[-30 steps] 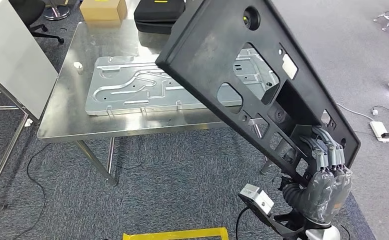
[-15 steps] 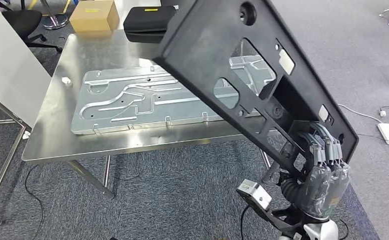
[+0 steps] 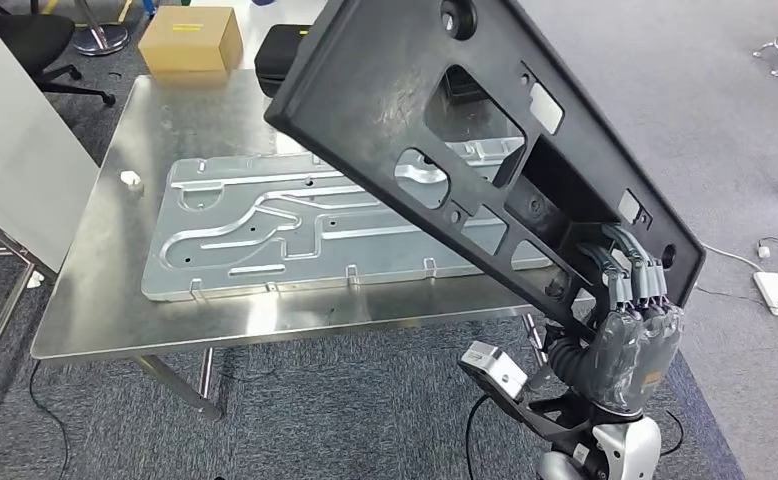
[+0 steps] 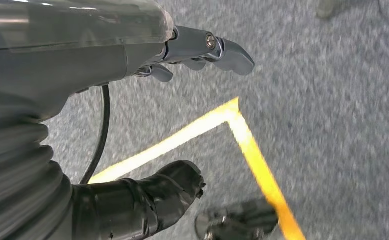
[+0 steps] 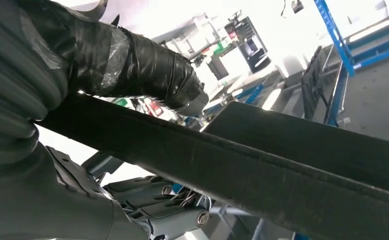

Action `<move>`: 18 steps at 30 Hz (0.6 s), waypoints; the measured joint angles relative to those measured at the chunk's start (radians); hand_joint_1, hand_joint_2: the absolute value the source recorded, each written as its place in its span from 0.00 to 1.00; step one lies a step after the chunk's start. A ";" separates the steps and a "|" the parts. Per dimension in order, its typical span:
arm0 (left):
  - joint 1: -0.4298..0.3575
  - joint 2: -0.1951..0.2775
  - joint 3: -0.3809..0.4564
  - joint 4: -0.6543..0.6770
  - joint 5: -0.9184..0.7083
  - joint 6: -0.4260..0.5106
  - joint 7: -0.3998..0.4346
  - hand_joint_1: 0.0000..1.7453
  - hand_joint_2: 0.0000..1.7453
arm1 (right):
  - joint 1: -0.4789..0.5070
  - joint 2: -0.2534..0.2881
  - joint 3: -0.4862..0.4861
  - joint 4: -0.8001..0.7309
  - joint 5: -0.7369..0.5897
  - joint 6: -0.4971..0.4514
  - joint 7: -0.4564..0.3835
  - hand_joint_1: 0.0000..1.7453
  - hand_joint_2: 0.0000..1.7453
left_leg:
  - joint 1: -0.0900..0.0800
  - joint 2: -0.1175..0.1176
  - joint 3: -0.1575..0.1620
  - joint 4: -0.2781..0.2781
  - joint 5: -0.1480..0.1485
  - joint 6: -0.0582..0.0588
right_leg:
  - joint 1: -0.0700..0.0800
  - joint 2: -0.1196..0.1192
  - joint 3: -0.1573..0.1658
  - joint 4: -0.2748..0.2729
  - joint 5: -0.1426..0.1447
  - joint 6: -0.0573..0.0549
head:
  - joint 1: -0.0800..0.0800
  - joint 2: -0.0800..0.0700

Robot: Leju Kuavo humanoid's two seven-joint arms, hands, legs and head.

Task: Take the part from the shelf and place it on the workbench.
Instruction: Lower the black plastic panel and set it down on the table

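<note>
A long black plastic panel (image 3: 385, 110) with several cut-outs hangs tilted above the steel workbench (image 3: 85, 300). My right hand (image 3: 630, 330) grips its lower right end, fingers hooked through an opening. In the right wrist view the panel's dark edge (image 5: 262, 165) runs across, pressed under my thumb (image 5: 147, 70). My left hand (image 4: 132, 125) hangs over the grey carpet, thumb and fingers apart, holding nothing.
A large embossed metal sheet (image 3: 265, 230) lies flat on the workbench under the panel. A cardboard box (image 3: 190, 38) and a black case (image 3: 283, 55) sit beyond the far edge. A white cabinet (image 3: 10, 150) stands left. Yellow floor tape (image 4: 242, 135) crosses the carpet.
The camera has come closer to the workbench, so the table sits lower and nearer in the picture. The panel, still held in my right hand, now reaches further over the metal sheet.
</note>
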 joint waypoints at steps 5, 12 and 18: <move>0.003 -0.001 0.000 0.000 0.000 0.001 0.000 0.00 1.00 | 0.000 -0.014 0.009 0.008 0.000 0.000 0.012 1.00 1.00 | -0.005 -0.004 0.059 -0.001 -0.050 -0.004 | 0.007 -0.001 -0.062 -0.081 0.098 -0.017 | 0.000 0.000; 0.000 -0.006 0.000 0.001 0.000 0.005 0.004 0.00 1.00 | -0.004 -0.021 0.019 0.013 0.001 0.000 0.017 1.00 1.00 | -0.008 -0.003 0.076 0.032 -0.081 -0.034 | 0.012 -0.003 -0.014 -0.211 0.185 -0.061 | -0.005 0.000; -0.005 -0.006 0.000 0.001 0.001 0.022 0.015 0.00 1.00 | -0.010 -0.023 0.030 0.017 0.001 0.000 0.026 1.00 1.00 | 0.009 0.000 -0.083 0.227 -0.130 -0.065 | 0.004 -0.001 0.026 -0.220 0.157 -0.067 | -0.007 0.000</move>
